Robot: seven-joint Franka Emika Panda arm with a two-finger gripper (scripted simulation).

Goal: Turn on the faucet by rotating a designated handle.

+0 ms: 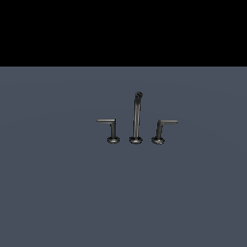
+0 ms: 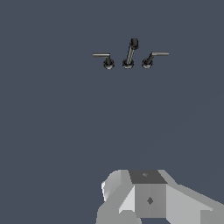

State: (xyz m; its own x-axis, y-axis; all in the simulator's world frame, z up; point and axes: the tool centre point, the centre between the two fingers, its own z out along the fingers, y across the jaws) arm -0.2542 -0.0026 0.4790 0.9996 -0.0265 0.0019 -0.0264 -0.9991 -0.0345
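The faucet (image 1: 137, 118) is a small dark grey three-piece set standing on the grey-blue surface. Its tall thin spout with a knobbed tip is in the middle. The handle (image 1: 112, 129) stands at the spout's left in the exterior view, a short post on a round base with its thin bar pointing left. The twin handle (image 1: 161, 130) is at the spout's right with its bar pointing right. The wrist view shows the faucet (image 2: 130, 53) far off, with the handle (image 2: 105, 59) and the twin (image 2: 153, 58). No gripper fingers show in either view.
A flat grey-blue surface (image 1: 58, 193) runs around the faucet. A grey blocky part of the robot (image 2: 148, 197) fills the wrist view's edge, well apart from the faucet. Black background lies behind the surface in the exterior view.
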